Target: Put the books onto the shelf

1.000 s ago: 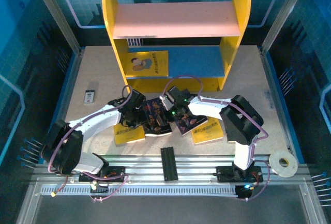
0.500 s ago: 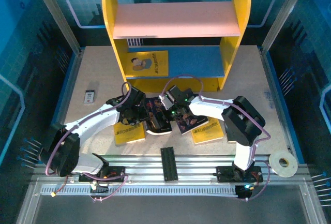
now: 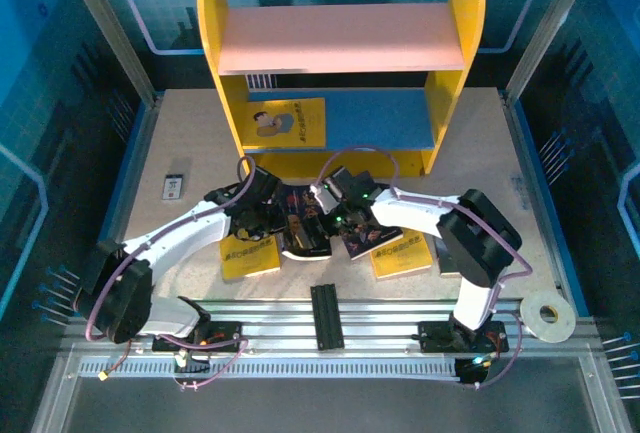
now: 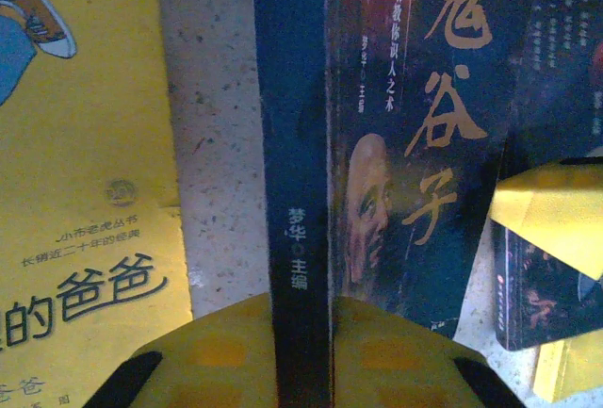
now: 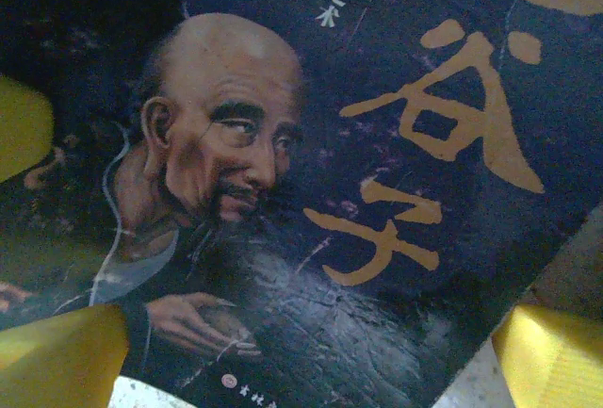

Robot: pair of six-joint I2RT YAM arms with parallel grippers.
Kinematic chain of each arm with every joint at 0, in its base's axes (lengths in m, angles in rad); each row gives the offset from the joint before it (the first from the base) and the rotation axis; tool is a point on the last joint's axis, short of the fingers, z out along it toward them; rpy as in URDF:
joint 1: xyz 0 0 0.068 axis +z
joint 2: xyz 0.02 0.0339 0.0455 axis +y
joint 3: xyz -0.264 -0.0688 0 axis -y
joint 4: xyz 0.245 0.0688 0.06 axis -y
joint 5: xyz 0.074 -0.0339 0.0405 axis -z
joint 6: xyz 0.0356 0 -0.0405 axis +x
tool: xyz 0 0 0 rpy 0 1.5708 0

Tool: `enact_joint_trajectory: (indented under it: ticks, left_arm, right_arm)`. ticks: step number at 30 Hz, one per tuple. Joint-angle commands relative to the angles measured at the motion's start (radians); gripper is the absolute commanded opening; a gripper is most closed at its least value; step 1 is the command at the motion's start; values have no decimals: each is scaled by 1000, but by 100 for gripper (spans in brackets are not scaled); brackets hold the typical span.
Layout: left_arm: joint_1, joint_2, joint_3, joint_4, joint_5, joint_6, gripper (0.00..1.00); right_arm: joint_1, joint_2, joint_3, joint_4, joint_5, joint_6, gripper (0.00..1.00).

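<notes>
From the left wrist: left gripper [image 4: 301, 361] pinched shut on the spine of the dark portrait book [image 4: 415, 144], yellow book [image 4: 85, 191] lying flat just left of the jaws. From the right wrist: right gripper [image 5: 301, 351] spread wide, holding nothing, fingers either side of that cover. From above: shelf [image 3: 340, 38] well beyond both jaws, shelved yellow book [image 3: 285, 121] on its blue board.

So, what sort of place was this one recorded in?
Most likely a robotics lab test cell, not a home: the table sits inside a metal frame with blue panels, the left arm and right arm are bolted to aluminium rails, and the shelf looks like a small toy prop.
</notes>
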Motion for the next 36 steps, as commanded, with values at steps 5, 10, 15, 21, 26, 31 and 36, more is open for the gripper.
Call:
enact_joint_trajectory:
  ticks: [5,10,15,21,26,31,36]
  left_arm:
    - [-19,-166,103,-10,124,145,0]
    - [-20,-306,153,-34,146,181,0]
    - [-20,-375,202,-40,131,163,0]
    - [-20,-388,235,4,127,147,0]
    - [-19,-377,250,92,125,134,0]
    - [-21,-368,272,182,137,105,0]
    - [-21,-379,309,243,181,91,0]
  right_arm:
    - [-46,-272,-101,113,-55,82,100]
    - [-100,-425,-107,118,-112,112,100]
    - [-155,-505,-102,137,-183,179,100]
    - [-178,-545,-103,147,-231,214,99]
    - [-185,-567,-126,163,-229,244,98]
    - [-195,-595,-158,196,-226,299,97]
    - [-205,-632,-182,234,-239,344,97]
